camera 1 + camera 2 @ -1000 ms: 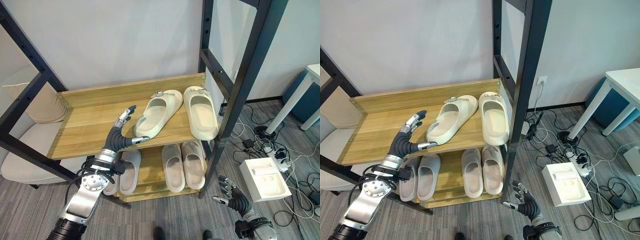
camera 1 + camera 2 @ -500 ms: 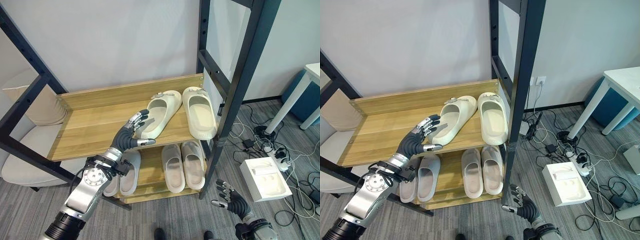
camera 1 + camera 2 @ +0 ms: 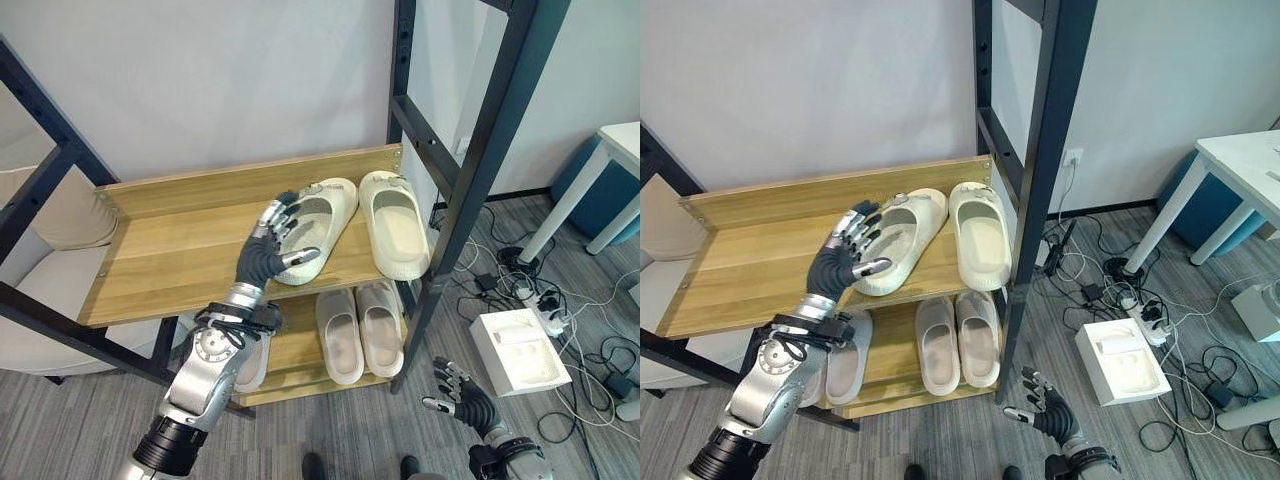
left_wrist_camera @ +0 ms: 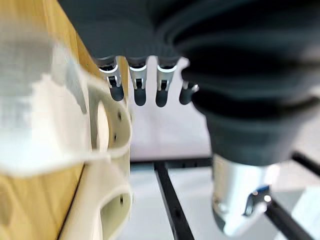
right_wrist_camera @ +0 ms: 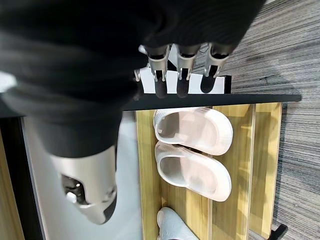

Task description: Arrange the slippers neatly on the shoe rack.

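Note:
Two cream slippers lie on the wooden top shelf (image 3: 170,250) of the shoe rack. One slipper (image 3: 393,222) points straight back at the right end. The other slipper (image 3: 330,210) lies askew beside it, its heel swung left. My left hand (image 3: 260,264) is open at that heel, straight fingers (image 4: 139,85) lying along the slipper's left side and the thumb at its near rim. In the left wrist view the skewed slipper (image 4: 102,137) is right beside the fingers. My right hand (image 3: 462,396) hangs open, low by the floor, right of the rack.
The lower shelf holds a pale pair (image 3: 358,330) and a grey slipper (image 3: 255,355) behind my left arm. Black frame posts (image 3: 475,170) stand at the rack's right. A white box (image 3: 515,350) and cables lie on the floor; a beige chair (image 3: 35,290) is at left.
My left hand has moved right across the top shelf, from bare wood to the skewed slipper's heel. The view has shifted a little. The right hand stays low.

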